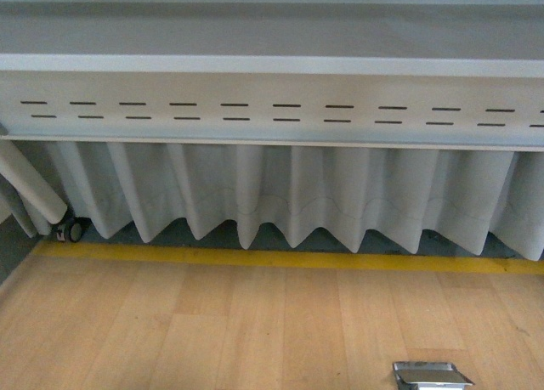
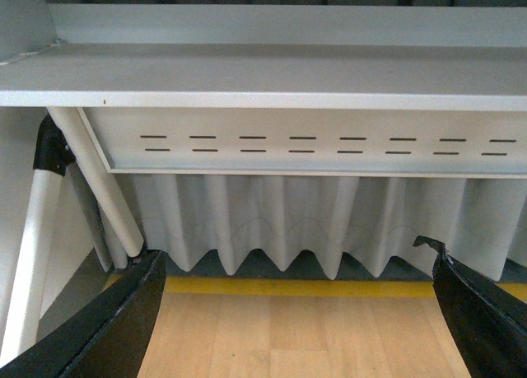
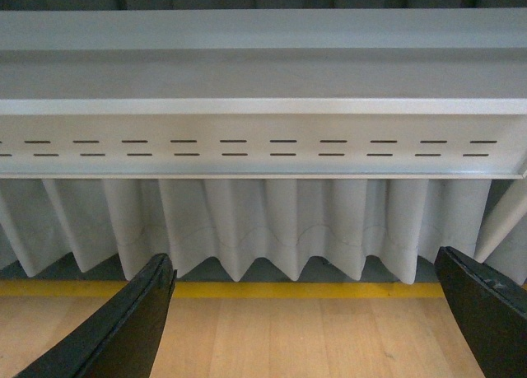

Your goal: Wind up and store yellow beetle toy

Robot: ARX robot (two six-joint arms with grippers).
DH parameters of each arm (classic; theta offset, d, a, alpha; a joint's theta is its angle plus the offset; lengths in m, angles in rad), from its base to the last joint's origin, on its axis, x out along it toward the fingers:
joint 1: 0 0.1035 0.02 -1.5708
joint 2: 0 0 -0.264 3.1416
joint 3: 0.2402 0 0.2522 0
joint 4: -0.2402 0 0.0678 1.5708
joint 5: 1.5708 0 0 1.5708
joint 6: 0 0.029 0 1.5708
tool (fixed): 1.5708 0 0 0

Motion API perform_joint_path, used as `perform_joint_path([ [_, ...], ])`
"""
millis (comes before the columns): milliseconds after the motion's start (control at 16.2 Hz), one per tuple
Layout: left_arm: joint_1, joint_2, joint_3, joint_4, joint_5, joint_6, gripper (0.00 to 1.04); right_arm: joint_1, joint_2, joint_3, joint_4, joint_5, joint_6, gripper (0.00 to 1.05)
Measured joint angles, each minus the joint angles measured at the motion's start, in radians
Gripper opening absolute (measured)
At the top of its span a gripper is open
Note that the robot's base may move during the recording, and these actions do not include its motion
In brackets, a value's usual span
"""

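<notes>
1. The left gripper [image 2: 294, 267] is spread wide. In the left wrist view its two black fingers [image 2: 115, 324] stand at opposite sides of the picture, with nothing between them but bare wood.
2. The right gripper [image 3: 305, 261] is spread just as wide and holds nothing. Its dark fingers [image 3: 123, 329] frame a bare stretch of the same wood.
3. The yellow beetle toy shows in none of the three views, so I cannot tell where it is.
4. The floor [image 1: 212, 322] is light wood, and a yellow strip [image 1: 280, 258] runs along its far edge.
5. Beyond that far edge hangs a pleated white curtain [image 1: 297, 195]. Above the curtain sits a white panel [image 1: 272, 88] pierced by two rows of short dark slots.
6. At the picture's bottom edge, toward the right corner, lies a shiny silver metal piece [image 1: 432, 375]. The picture's edge cuts it off, and what it is cannot be made out.
7. Past the far left corner a white tube [image 1: 30, 186] slants down, and a small black caster [image 1: 72, 230] sits just beside its lower end.
</notes>
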Motion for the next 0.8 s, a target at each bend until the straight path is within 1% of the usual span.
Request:
perform_joint_path([
  [801, 0.000, 0.000, 0.000, 0.000, 0.000, 0.000, 0.98, 0.000, 0.000, 0.000, 0.000, 0.000, 0.000, 0.98],
])
